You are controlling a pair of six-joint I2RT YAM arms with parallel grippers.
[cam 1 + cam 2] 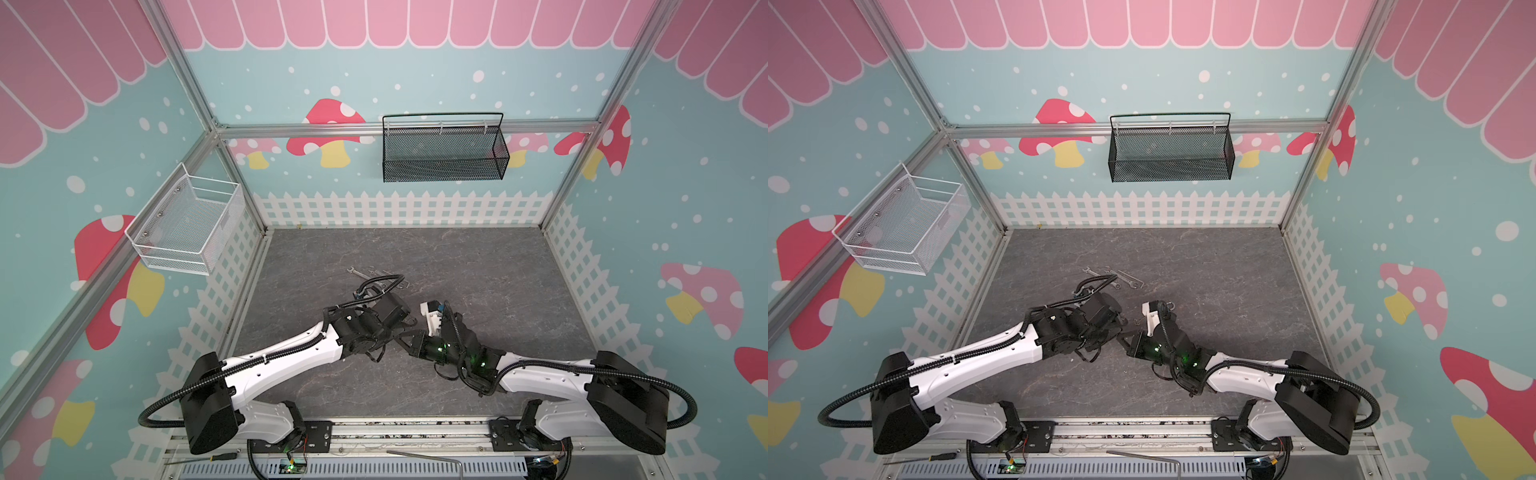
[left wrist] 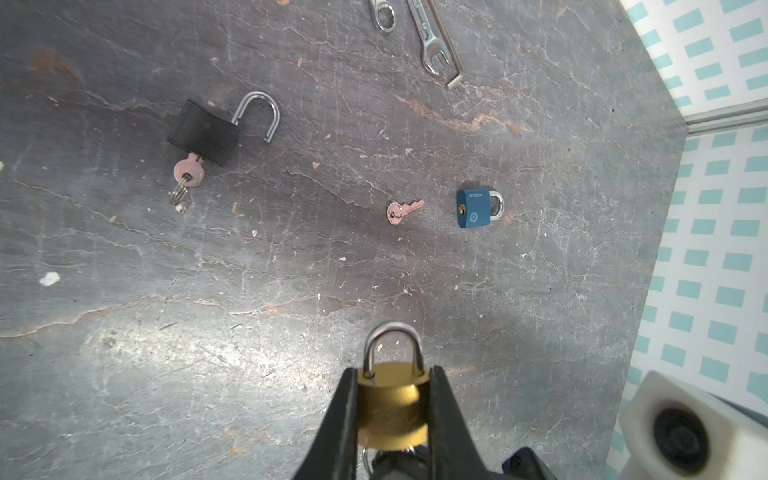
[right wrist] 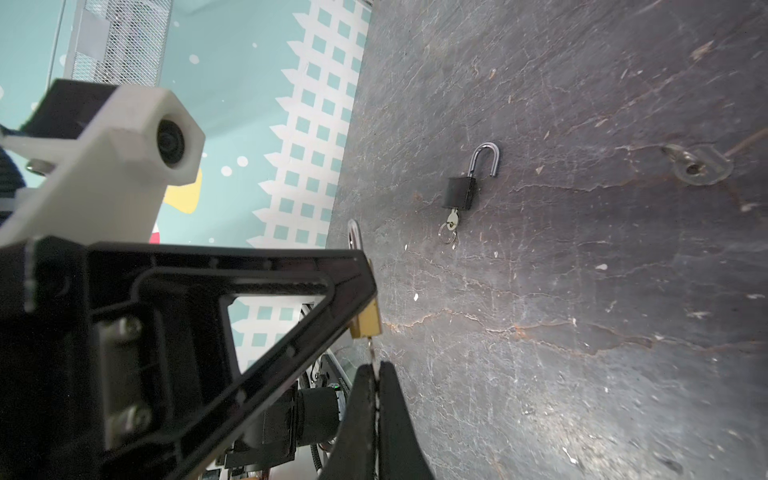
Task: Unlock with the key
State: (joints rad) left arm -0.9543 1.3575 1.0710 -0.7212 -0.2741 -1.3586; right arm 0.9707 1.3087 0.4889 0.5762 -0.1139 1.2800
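Brass fills the gap of the left gripper [image 2: 392, 376]. Its two black fingers stand a little apart and clamp the flat sides of a small round-bodied brass padlock [image 2: 392, 409]. The lock's steel shackle is closed and sticks out beyond the fingertips.

Right at the lock's underside, the right gripper [image 3: 377, 370] has its fingers pressed tight together on a thin metal key [image 3: 371, 348], seen edge-on in the right wrist view. The key's blade runs from those fingertips to the bottom of the brass body and touches it. How deep it sits in the keyhole I can't make out. Lock and key are over the dark grey, stone-patterned tabletop [image 2: 124, 332], near its middle, where the two arms meet in both top views.

Further out on the table lies a black padlock [image 2: 203, 133] with its shackle swung open. A key with a ring sits in its base. Well apart from it rests a small blue padlock [image 2: 473, 210], shackle shut, with a loose pinkish key [image 2: 403, 210] just beside it. Beyond those lie a few silver spanners [image 2: 432, 41], close together near the far side of the table.
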